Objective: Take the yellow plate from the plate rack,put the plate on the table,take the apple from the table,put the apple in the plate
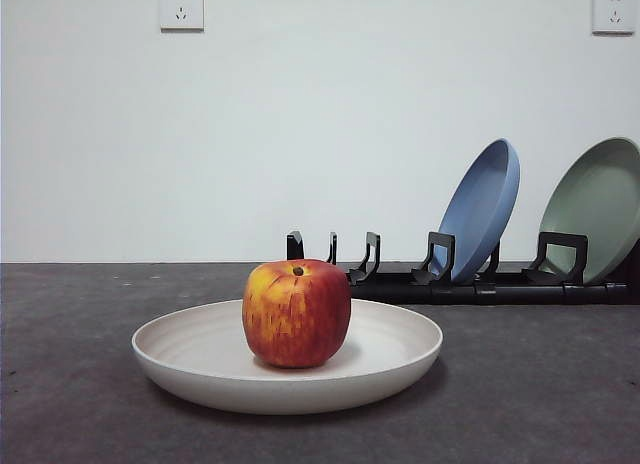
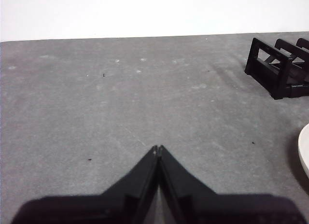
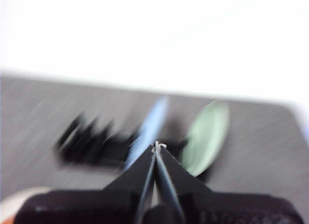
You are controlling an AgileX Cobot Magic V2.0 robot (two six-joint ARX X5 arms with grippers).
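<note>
Resting in the yellow plate, the apple sits apart from both closed, empty tools.

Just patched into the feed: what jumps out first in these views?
The red apple sits in the middle of the yellow plate, flat on the table up front. Behind, the plate rack holds a blue plate and a pale green plate. Both the left gripper and right gripper are shut, holding nothing.

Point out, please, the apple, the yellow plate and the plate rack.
apple (image 1: pixel 297 316): front view, middle of its red side.
yellow plate (image 1: pixel 190 346): front view, bare inner surface left of the apple.
plate rack (image 1: pixel 470 288): front view, low black base bar.
</note>
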